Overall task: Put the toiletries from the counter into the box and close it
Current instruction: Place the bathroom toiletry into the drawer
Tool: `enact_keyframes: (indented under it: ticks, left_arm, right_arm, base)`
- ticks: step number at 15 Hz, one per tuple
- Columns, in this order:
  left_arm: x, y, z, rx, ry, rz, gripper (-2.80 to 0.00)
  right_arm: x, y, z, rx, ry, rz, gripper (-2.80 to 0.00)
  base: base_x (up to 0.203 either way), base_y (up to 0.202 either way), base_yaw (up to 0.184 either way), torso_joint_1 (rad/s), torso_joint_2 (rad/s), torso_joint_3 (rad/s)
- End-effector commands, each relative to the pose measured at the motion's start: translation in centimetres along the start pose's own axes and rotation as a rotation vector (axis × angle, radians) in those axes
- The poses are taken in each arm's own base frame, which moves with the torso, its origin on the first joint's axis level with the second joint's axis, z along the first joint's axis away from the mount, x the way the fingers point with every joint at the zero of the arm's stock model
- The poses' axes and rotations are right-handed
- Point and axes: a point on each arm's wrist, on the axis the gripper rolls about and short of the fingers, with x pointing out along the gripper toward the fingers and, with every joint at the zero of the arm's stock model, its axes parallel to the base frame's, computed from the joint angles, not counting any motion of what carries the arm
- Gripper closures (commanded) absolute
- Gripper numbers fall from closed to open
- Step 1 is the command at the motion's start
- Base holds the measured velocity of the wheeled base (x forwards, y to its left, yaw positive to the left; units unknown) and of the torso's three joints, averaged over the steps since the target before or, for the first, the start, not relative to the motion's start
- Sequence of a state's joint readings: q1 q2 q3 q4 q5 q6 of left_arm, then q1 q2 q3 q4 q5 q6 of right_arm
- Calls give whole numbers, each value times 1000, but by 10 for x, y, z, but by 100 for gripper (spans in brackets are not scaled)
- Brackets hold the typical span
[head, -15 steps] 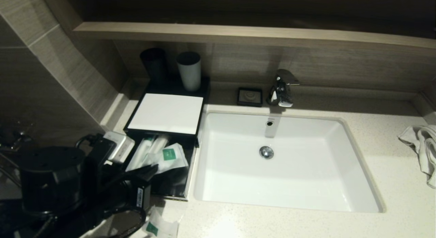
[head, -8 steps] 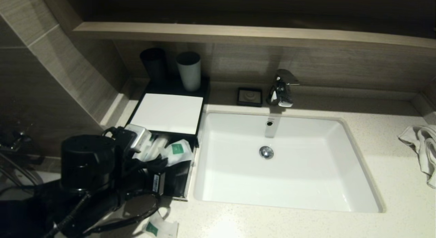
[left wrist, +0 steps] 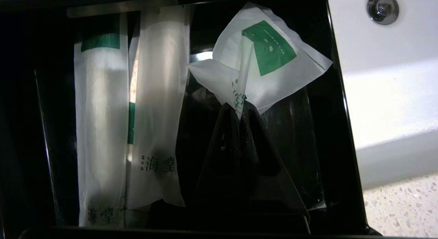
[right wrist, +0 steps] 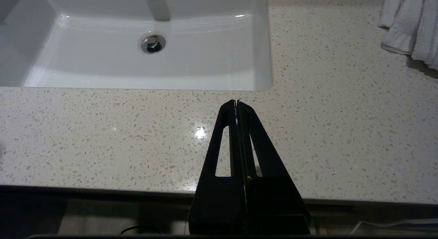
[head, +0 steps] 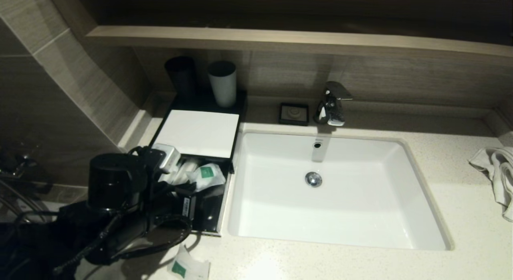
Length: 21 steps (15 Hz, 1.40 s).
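A black box [head: 223,203] with a white lid [head: 198,132] stands left of the sink, its drawer part pulled open. My left gripper [head: 191,188] is over the open drawer, shut on the corner of a white packet with a green label [head: 208,175]. In the left wrist view the gripper [left wrist: 239,109] pinches this packet [left wrist: 273,71] above the drawer floor. Two long white packets [left wrist: 99,129] lie side by side in the drawer. Another white packet with a green label [head: 187,267] lies on the counter in front of the box. My right gripper [right wrist: 237,102] is shut and empty over the counter's front edge.
A white sink [head: 336,191] with a chrome tap [head: 332,103] fills the middle. A black cup [head: 181,76] and a grey cup [head: 222,82] stand on the back of the box. A small black dish [head: 294,113] sits by the tap. A white towel [head: 499,175] lies at the right.
My left arm has moved forward and to the right, carrying the green-labelled packet farther over the open drawer. The right arm has not moved.
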<state>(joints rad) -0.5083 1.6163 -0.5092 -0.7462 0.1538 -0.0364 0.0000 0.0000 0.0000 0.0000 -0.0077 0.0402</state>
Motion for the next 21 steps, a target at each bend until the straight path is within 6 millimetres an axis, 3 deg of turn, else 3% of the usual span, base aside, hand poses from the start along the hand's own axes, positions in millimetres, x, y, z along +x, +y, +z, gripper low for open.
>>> enact_keyframes:
  ticks: [1, 11, 21]
  left_arm:
    - [8, 2, 0, -3, 7, 12, 0]
    - [28, 12, 3, -18, 17, 32, 0]
    - [42, 12, 18, -23, -36, 30, 0]
  right_arm:
    - [0, 0, 0, 0, 2, 0, 0]
    - [0, 0, 0, 0, 2, 0, 0]
    - [0, 0, 0, 0, 2, 0, 0]
  base:
    - [0, 0, 0, 0, 0, 0]
    - [0, 0, 0, 0, 0, 0]
    - [0, 0, 0, 0, 0, 0]
